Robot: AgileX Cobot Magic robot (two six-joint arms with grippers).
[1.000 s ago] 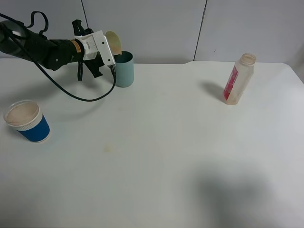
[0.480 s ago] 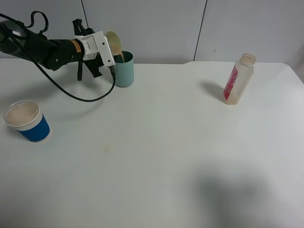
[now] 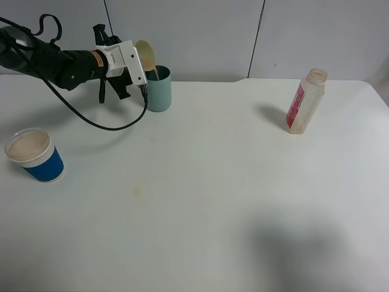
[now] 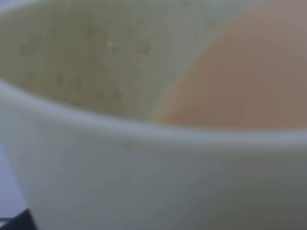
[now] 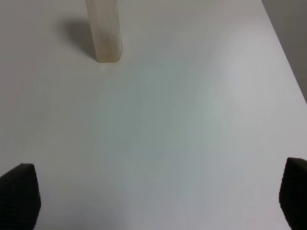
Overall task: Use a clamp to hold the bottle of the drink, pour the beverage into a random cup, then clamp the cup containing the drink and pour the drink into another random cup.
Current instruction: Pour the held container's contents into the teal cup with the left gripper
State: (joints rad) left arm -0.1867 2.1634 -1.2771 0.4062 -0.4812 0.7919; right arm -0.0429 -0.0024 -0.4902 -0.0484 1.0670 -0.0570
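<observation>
My left gripper (image 3: 138, 61) grips a tilted cup (image 3: 144, 53) over the green cup (image 3: 159, 89); my right gripper (image 5: 153, 191) gapes wide. The bottle (image 3: 306, 100) label is unreadable.

tipped pale cup (image 3: 144, 53), teal cup (image 3: 159, 89), uncapped bottle (image 3: 306, 100)

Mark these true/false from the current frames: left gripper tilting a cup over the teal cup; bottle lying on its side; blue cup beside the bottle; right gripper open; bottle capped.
1. The left gripper tilts a pale cup over the teal cup. True.
2. The bottle lies on its side. False: it stands upright on the table.
3. The blue cup sits beside the bottle. False: it is at the table's far left, the bottle at the right.
4. The right gripper is open. True: fingertips wide apart, nothing between.
5. The bottle is capped. False: its mouth is open.
</observation>
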